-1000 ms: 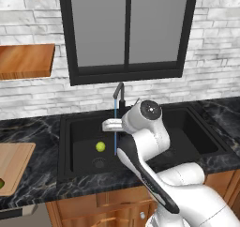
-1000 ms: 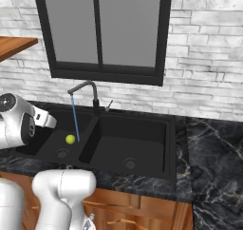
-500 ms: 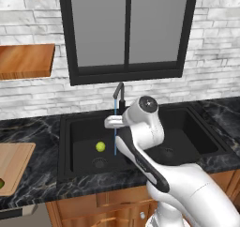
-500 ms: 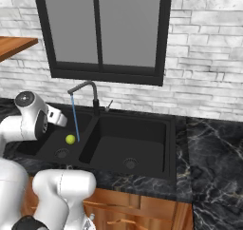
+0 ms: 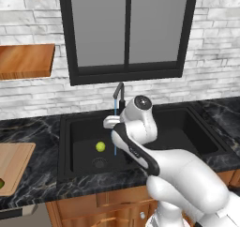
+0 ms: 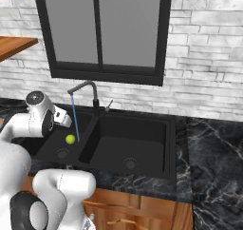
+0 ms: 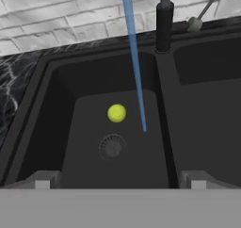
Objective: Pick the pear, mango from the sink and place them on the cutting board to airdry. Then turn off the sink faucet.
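Tool point(image 7: 120, 180) tips apart above sink point(image 7: 56, 123); pear point(image 7: 116, 113) plain, mango point(image 5: 1, 184) cropped

Pear in the sink's left basin

The pear point(image 7: 116, 113) lies in the sink point(image 7: 28, 109), behind the drain point(image 7: 112, 147), beside the water stream point(image 7: 135, 62); the board point(image 5: 14, 162) sits left of the sink.

Yellow-green pear point(image 7: 116, 113) sits in the black sink's point(image 7: 56, 95) left basin — faucet point(image 7: 164, 20) running — beside the drain

Light: you had even, bright, shadowless rendering.
Glare: none on the black sink point(image 7: 42, 128) beyond the fingertips point(image 7: 44, 180).
Sharpness: you saw soft, low-resolution edges, no distortion.
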